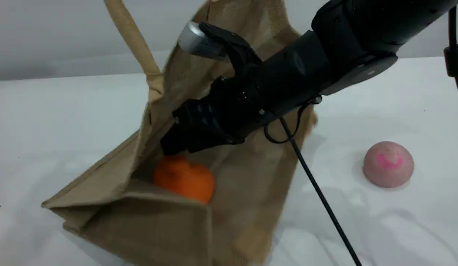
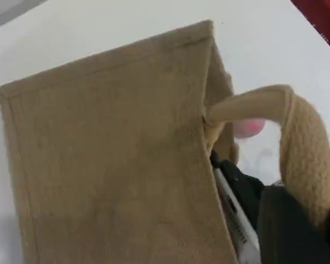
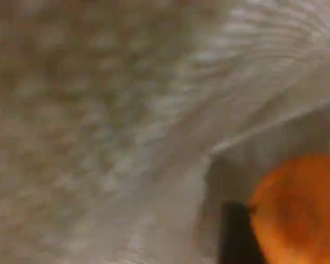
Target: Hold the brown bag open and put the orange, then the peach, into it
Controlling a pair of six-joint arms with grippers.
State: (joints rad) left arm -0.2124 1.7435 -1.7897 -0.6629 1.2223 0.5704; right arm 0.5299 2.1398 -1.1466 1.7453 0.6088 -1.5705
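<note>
The brown bag lies tilted on the table with its mouth held up. One beige handle runs taut out of the top of the scene view. In the left wrist view that handle loops up to my left gripper, which is shut on it. My right gripper reaches deep into the bag. The orange sits low inside the bag, right at the right gripper's fingertips. The right wrist view is blurred and shows the orange pressed against one dark fingertip. Right of the bag, the pale pink peach rests on the table.
The black right arm crosses over the bag mouth, and its cable hangs down to the table between bag and peach. White cloth covers the table. A red object shows at the corner of the left wrist view.
</note>
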